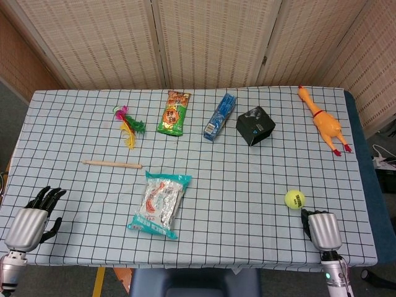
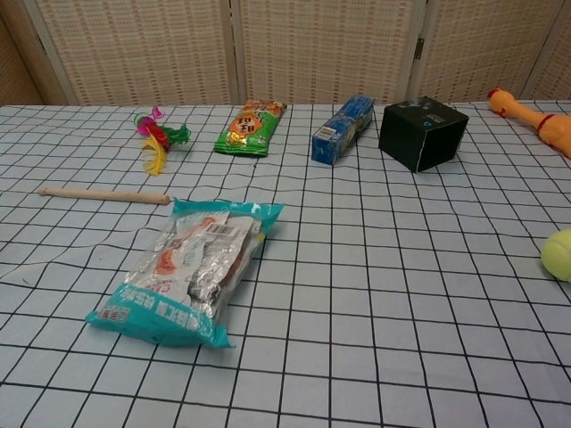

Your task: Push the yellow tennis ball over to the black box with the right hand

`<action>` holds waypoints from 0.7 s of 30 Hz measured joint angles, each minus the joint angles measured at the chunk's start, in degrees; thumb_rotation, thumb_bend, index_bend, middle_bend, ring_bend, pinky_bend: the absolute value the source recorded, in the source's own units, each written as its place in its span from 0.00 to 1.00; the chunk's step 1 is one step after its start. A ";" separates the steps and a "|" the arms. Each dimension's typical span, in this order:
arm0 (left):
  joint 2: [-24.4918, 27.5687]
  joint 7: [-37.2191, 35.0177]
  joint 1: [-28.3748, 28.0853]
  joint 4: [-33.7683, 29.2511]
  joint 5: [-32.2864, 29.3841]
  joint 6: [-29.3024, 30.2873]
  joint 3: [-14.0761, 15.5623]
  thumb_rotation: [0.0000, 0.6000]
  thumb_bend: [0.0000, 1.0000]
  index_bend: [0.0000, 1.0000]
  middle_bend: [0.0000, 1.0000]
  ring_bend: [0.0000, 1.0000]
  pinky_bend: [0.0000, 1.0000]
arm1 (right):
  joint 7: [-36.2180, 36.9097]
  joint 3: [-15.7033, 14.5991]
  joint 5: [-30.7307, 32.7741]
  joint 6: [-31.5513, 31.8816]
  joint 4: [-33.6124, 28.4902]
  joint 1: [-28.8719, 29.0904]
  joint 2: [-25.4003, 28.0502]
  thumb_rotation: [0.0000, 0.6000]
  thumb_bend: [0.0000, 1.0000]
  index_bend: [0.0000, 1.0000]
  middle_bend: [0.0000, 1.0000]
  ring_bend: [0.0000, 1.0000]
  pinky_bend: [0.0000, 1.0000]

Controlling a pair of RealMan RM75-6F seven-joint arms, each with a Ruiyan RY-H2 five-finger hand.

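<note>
The fuzzy yellow tennis ball (image 1: 294,199) lay at the lower right of the checked-cloth counter (image 1: 247,185), well apart from the black cardboard box (image 1: 255,125) above it. The right hand (image 1: 322,229) sat just below the ball, fingers curled in on nothing, while the left hand (image 1: 31,218) in the lower left corner kept its fingers spread, holding nothing.

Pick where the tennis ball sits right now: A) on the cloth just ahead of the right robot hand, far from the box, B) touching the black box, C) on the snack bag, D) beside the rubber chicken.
A: the tennis ball lies just ahead of the right robot hand, well apart from the black box.
</note>
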 measured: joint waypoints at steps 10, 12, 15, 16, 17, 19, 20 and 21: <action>0.08 0.20 -0.05 -0.13 -0.03 -0.12 0.15 1.00 0.47 0.15 0.12 0.05 0.33 | 2.81 0.08 0.27 -1.26 6.94 1.19 -3.62 1.00 0.92 0.94 0.83 0.79 0.82; 0.09 0.18 -0.05 -0.15 -0.11 -0.18 0.17 1.00 0.47 0.15 0.12 0.05 0.33 | 3.23 0.21 0.40 -1.39 7.97 1.40 -4.15 1.00 0.92 0.94 0.83 0.79 0.82; 0.08 0.31 -0.08 -0.15 -0.20 -0.25 0.16 1.00 0.47 0.15 0.12 0.05 0.33 | 3.89 0.54 0.68 -1.59 9.63 1.79 -5.00 1.00 0.92 0.94 0.83 0.79 0.81; 0.07 0.36 -0.09 -0.15 -0.20 -0.27 0.17 1.00 0.47 0.15 0.12 0.05 0.33 | 4.19 0.70 0.81 -1.69 10.25 1.98 -5.33 1.00 0.92 0.94 0.83 0.79 0.81; 0.07 0.38 -0.09 -0.16 -0.20 -0.28 0.19 1.00 0.47 0.15 0.12 0.05 0.33 | 4.44 0.84 0.90 -1.78 10.73 2.15 -5.58 1.00 0.92 0.94 0.83 0.79 0.81; 0.08 0.45 -0.12 -0.20 -0.17 -0.37 0.25 1.00 0.47 0.15 0.12 0.05 0.33 | 4.92 1.14 1.11 -1.99 11.85 2.57 -6.15 1.00 0.92 0.94 0.83 0.79 0.81; 0.09 0.46 -0.14 -0.21 -0.16 -0.40 0.26 1.00 0.47 0.15 0.12 0.05 0.33 | 5.11 1.26 1.19 -2.09 12.35 2.77 -6.41 1.00 0.92 0.94 0.83 0.79 0.81; 0.09 0.48 -0.16 -0.23 -0.15 -0.42 0.27 1.00 0.47 0.15 0.12 0.05 0.33 | 5.34 1.37 1.26 -2.20 12.86 2.97 -6.66 1.00 0.92 0.94 0.83 0.79 0.81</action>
